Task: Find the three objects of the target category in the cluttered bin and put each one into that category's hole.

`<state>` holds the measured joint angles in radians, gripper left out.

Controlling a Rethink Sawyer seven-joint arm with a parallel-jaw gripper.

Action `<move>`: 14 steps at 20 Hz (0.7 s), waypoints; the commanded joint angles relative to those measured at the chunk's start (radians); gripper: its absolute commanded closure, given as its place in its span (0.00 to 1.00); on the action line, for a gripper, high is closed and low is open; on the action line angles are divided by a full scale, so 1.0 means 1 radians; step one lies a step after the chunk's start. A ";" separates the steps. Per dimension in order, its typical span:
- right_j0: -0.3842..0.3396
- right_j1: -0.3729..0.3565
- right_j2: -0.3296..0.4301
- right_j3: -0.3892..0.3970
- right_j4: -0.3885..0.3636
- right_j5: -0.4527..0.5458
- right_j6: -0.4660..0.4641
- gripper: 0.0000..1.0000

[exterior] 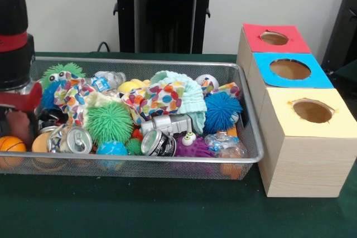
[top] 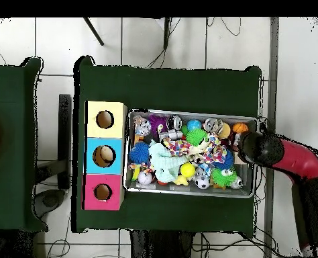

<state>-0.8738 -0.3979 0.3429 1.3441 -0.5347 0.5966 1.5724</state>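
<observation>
The wire-mesh bin point(exterior: 167, 160) lies across the table, packed with toys, cans and cloths. It also shows in the overhead view point(top: 188, 193). Three wooden boxes with holes stand beside it: red top point(exterior: 273, 38), blue top point(exterior: 290, 69), yellow top point(exterior: 312, 111). My gripper point(exterior: 15, 116) hangs low over the bin's left end in the front view, beside an orange ball point(exterior: 11, 144) and a drink can point(exterior: 75, 139). Its tips are hidden behind the arm's head and the clutter. In the overhead view the gripper point(top: 245, 144) is over the bin's right end.
The bin holds a green spiky ball point(exterior: 110, 122), a blue spiky ball point(exterior: 222, 111), a purple spiky ball point(exterior: 195, 147), a second can point(exterior: 159, 143), a mint cloth point(exterior: 184, 90), a patterned cloth point(exterior: 159, 98) and a plastic bottle point(exterior: 109, 80). The robot's pedestal point(exterior: 164, 15) stands behind.
</observation>
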 commanded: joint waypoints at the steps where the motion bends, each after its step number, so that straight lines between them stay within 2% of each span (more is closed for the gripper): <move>1: 0.069 -0.090 -0.008 0.247 -0.040 -0.035 0.023 0.00; 4: 0.103 -0.083 -0.024 0.280 -0.037 -0.070 0.085 0.00; 9: 0.190 -0.073 -0.086 0.335 -0.026 -0.184 0.224 0.00; 14: 0.239 -0.064 -0.125 0.340 0.014 -0.220 0.235 0.00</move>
<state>-0.6744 -0.4898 0.2651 1.5530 -0.5339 0.4393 1.5738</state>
